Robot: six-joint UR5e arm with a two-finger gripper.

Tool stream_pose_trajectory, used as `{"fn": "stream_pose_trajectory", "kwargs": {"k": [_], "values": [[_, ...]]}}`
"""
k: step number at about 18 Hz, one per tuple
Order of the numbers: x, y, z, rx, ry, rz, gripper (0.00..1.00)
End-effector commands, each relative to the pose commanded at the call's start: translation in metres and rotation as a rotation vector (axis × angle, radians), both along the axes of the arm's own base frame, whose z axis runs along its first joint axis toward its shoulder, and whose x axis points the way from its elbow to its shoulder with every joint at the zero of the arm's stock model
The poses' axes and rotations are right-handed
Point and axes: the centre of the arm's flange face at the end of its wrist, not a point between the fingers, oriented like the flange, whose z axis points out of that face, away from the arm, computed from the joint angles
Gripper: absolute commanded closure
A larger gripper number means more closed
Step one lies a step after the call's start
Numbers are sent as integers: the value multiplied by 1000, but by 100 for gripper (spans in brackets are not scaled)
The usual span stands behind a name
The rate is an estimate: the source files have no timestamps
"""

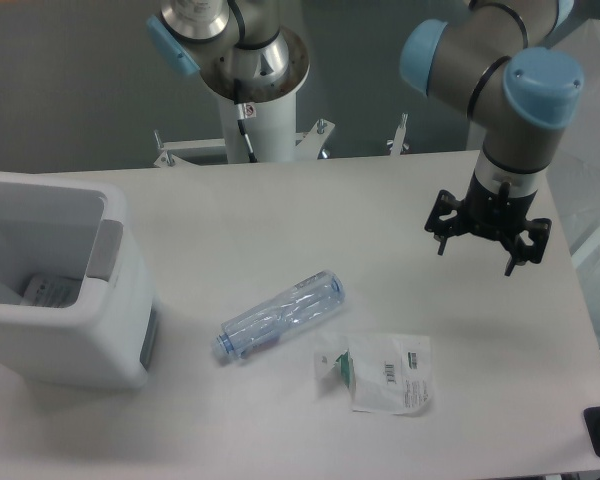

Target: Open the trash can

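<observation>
White and flat, the surface (pixel 280 210) runs out to a grey wall where the arm's pedestal is bolted down. On the near left edge stands the trash can (pixel 65 285), upright, its mouth facing straight up; the interior is visible with a slip of paper lying inside, so the lid looks already swung away, and the grey push tab (pixel 104 250) shows on the rim's right side. As far as this view shows, its long axis runs left to right, though the left end is cut off by the frame. Well apart from it, at the far right, the gripper (pixel 488 237) hangs above the surface with jaws spread wide and nothing between them. A clear bottle (pixel 280 317) lies on its side near the middle, and a sealed plastic packet (pixel 385 372) sits just right of it. Judging from here, the main risk is a low sweep towards the bin that clips the bottle and rolls it, or a press landing off the tab and shoving the light bin sideways.
</observation>
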Motion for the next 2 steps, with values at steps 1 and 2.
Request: {"fn": "stream_pose_trajectory", "kwargs": {"k": [1, 2], "values": [[1, 0, -1, -11, 3, -6, 0], [1, 0, -2, -20, 6, -10, 0]]}}
